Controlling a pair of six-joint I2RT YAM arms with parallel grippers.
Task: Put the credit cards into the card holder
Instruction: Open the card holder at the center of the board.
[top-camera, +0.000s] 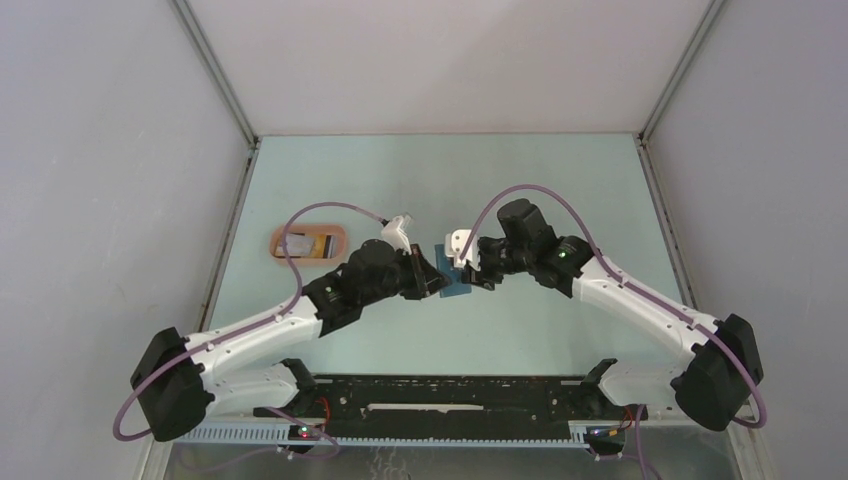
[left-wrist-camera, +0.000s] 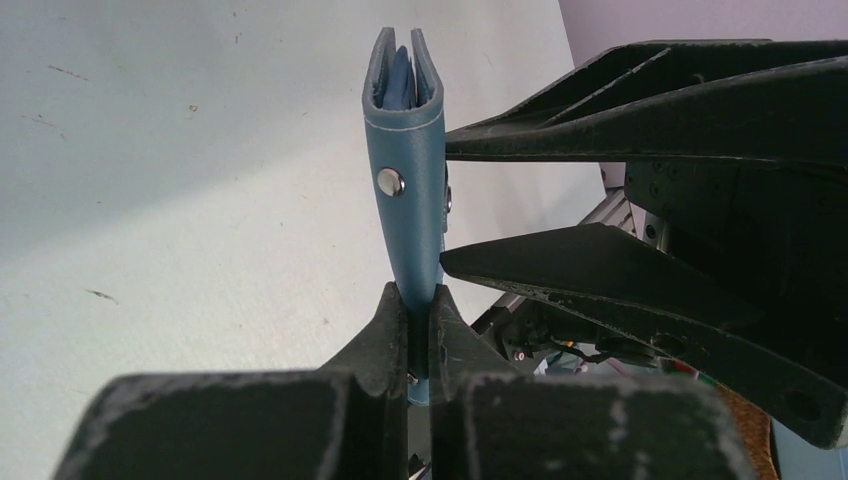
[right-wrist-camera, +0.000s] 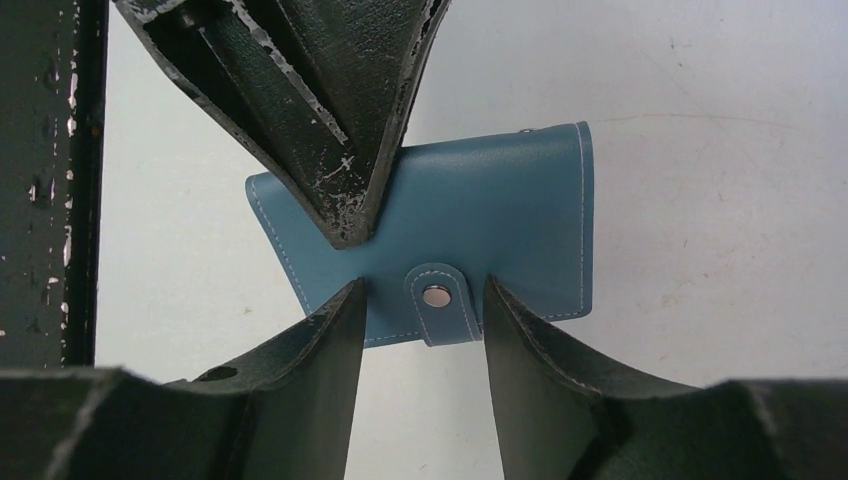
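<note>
A: Card holder (right-wrist-camera: 500, 215), where is it, and why on edge?
B: It is clamped at one edge by the left gripper (left-wrist-camera: 420, 330), jaws closed tight on it. It is held over the table (top-camera: 500, 180) so the snap tab (right-wrist-camera: 436, 296) is presented.
A: Right gripper (right-wrist-camera: 422, 300)?
B: Half spread, nothing pinched. The tab is straddled, likely to be unsnapped.
A: Credit cards (top-camera: 318, 245)?
B: Seen in the pink tray (top-camera: 283, 240), well apart. None inserted yet.

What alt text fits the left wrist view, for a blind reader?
A folded blue card holder, seen edge-on, is pinched by the left gripper. The right gripper's open fingers point at it from the right.
</note>
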